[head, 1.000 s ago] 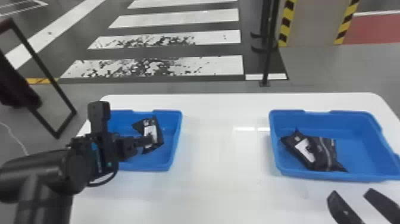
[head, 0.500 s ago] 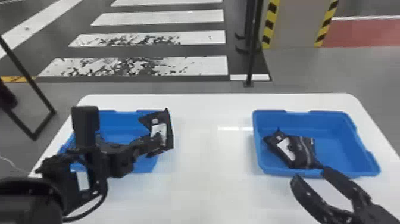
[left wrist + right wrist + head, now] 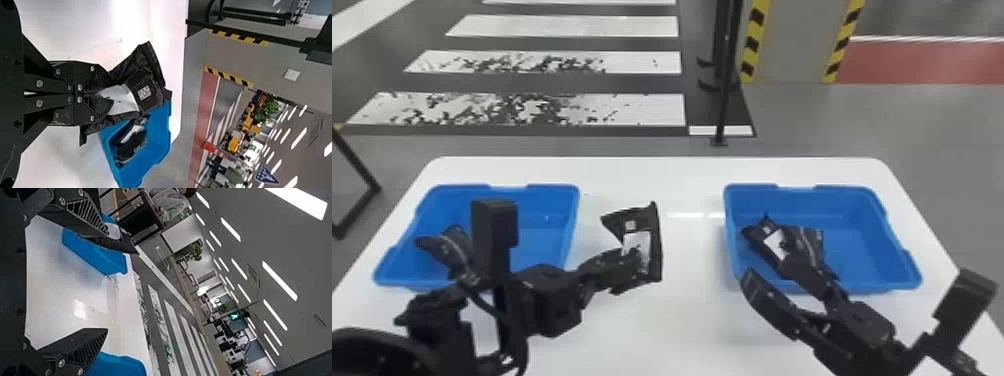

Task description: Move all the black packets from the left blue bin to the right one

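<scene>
Across the white bench (image 3: pixel 692 330), a broad strip ran between the inner edges of the left blue bin (image 3: pixel 544 242) and the right blue bin (image 3: pixel 867 245). Over that strip, past the left bin's inner rim, the left tool (image 3: pixel 638 260) was closed on a black packet (image 3: pixel 652 225). At the right bin's near rim, the right tool (image 3: pixel 766 267) stood wide open, empty. Another dark packet (image 3: pixel 444 245) showed in the left bin; black packaging (image 3: pixel 807 240) lay in the right bin's left half, with room beside it.
</scene>
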Tool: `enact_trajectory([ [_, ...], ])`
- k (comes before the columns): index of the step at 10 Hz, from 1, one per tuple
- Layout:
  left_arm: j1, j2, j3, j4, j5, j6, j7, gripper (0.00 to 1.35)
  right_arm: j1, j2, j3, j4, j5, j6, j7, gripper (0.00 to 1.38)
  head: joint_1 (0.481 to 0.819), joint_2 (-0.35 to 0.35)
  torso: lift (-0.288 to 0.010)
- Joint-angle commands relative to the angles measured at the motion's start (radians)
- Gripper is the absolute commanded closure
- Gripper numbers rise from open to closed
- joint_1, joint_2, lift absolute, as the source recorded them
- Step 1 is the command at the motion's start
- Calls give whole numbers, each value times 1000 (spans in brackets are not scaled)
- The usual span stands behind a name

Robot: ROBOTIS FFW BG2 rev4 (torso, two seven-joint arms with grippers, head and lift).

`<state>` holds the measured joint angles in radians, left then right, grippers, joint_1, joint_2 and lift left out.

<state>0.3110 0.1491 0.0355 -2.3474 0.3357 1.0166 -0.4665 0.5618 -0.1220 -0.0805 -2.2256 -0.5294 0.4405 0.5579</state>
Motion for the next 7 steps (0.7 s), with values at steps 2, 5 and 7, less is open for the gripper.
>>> enact_trajectory([
  [2,-7,3,-81,0,47,9,-1,1200,-71,-16,39,35,-65,53,0,168,695,-33,-140],
  [5,-9,9,-129,0,97,21,-4,1200,-113,-25,57,67,-105,60,0,168,695,-61,-140],
  [7,-12,9,-167,10,119,31,-6,1200,-137,-30,67,87,-131,60,-1,197,695,-92,-140],
])
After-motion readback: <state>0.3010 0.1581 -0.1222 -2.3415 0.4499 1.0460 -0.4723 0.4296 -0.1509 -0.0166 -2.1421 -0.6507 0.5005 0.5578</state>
